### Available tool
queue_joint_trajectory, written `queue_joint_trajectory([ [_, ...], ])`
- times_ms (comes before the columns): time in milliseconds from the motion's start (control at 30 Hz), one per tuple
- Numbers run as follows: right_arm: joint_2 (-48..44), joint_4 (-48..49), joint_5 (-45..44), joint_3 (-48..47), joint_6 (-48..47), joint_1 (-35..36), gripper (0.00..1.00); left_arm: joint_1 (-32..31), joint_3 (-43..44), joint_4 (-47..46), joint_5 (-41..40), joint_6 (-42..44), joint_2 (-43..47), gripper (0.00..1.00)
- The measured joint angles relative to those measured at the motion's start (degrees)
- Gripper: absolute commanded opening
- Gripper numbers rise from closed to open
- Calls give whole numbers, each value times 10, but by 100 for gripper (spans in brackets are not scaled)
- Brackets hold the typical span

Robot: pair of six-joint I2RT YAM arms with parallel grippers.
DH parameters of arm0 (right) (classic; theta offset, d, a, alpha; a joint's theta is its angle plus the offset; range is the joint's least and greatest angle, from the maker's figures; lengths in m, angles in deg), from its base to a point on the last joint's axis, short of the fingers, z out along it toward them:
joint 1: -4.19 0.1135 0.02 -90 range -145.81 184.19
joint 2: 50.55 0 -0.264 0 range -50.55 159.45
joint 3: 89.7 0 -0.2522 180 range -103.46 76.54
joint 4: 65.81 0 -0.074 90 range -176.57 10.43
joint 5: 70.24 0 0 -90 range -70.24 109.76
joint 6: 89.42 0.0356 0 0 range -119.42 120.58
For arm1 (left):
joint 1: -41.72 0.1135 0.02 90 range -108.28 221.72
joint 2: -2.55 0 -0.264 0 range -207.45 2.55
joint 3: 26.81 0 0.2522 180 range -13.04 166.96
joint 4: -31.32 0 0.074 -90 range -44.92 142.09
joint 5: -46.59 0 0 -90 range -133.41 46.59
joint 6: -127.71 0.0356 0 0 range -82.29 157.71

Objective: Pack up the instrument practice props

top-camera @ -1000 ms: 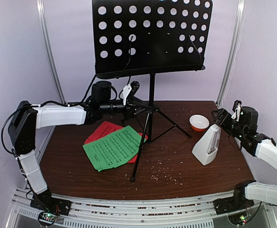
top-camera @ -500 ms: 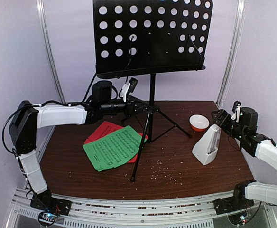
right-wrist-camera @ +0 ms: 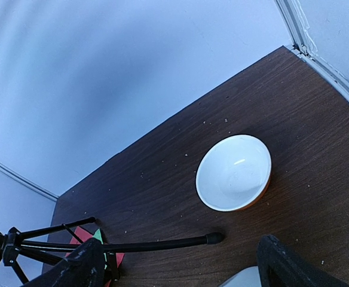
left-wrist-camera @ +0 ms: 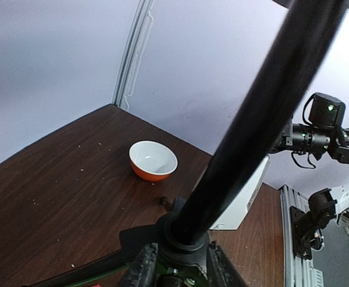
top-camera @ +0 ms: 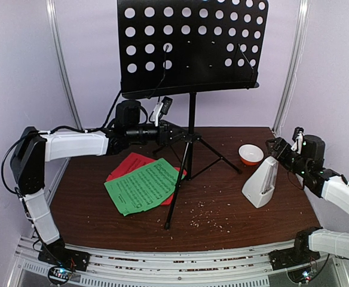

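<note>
You get no legible writing in any view. The green music sheet (top-camera: 143,186) carries rows of dark printed lines, but from the top camera they are too small and blurred for you to make out a title, a word or a number.

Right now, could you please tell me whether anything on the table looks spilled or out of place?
Yes: pale crumbs are scattered over the table, thickest near the front leg of the music stand. The green sheet lies crooked across the red sheet, partly under the stand.
</note>
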Motion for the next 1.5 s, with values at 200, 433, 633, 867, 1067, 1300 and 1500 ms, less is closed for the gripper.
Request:
queue_joint_trajectory([
  [200,-4,0,0,0,0,0,90,0,-7,-4,31,91,26,56],
  [433,-4,0,1,0,0,0,90,0,-26,-10,31,215,47,56],
  [633,-4,-1,1,0,-3,0,90,1,-26,16,30,304,43,53],
  [867,-3,-1,1,0,-3,0,90,3,-15,42,35,363,24,42],
  [1067,-2,-2,1,0,-3,0,90,6,-12,49,33,383,21,42],
  [1300,0,-3,2,0,-3,0,90,8,-12,59,25,392,16,43],
  [1500,1,-5,2,0,-3,0,90,8,-12,61,23,392,8,41],
])
